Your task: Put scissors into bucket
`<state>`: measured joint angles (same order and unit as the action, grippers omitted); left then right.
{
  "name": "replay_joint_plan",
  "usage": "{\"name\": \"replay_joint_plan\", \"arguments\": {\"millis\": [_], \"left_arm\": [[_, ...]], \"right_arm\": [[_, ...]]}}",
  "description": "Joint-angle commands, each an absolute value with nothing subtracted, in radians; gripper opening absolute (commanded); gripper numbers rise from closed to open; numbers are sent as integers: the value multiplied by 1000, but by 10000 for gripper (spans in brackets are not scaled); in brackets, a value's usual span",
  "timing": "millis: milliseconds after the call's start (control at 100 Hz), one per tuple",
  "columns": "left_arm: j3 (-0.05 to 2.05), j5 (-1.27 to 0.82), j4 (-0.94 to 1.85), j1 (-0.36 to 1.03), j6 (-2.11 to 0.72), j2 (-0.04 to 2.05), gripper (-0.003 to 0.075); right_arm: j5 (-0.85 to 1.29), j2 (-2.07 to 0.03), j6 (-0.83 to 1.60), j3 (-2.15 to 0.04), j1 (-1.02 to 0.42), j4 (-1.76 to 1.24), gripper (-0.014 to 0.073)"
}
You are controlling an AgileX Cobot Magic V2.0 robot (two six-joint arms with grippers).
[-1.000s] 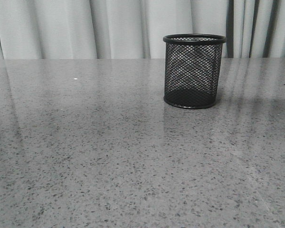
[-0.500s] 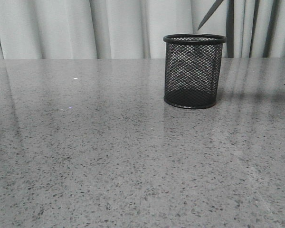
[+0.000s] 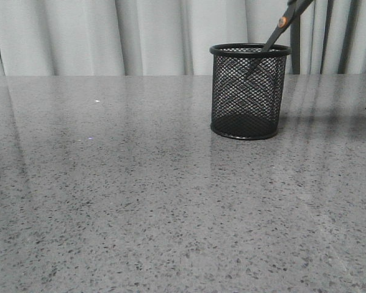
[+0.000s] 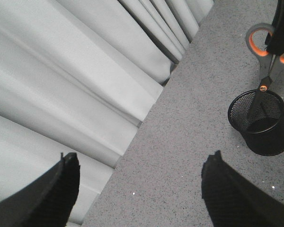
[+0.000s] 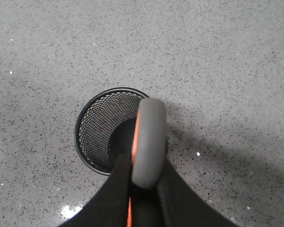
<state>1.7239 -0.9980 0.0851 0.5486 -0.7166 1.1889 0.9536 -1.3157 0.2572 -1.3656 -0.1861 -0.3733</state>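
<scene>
Right now the right gripper jaws are clamping the scissors, blades dipping into the bucket; left gripper jaws gaping apart.

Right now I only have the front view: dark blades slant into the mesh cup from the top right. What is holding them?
Observer: The right gripper; its fingers pinch a handle loop of the scissors.
Operator: Are the tips really inside the cup?
Observer: Yes. The left wrist view shows the blades passing the rim of the cup, tips in its opening.
Operator: And the left arm?
Observer: The left gripper is open, holding nothing, away from the cup.
</scene>
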Motion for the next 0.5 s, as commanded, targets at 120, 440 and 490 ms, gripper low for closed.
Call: {"name": "replay_joint_plan", "arguments": {"millis": [120, 440, 490], "left_arm": [[1752, -928, 96, 546, -703, 1170, 502], [1752, -935, 94, 546, -703, 1170, 498], [1752, -938, 94, 546, -703, 1170, 489]], "right_arm": [[879, -1325, 284, -1402, -186, -417, 100], [829, -1319, 284, -1404, -171, -427, 470], [828, -1304, 284, -1404, -161, -427, 470]]}}
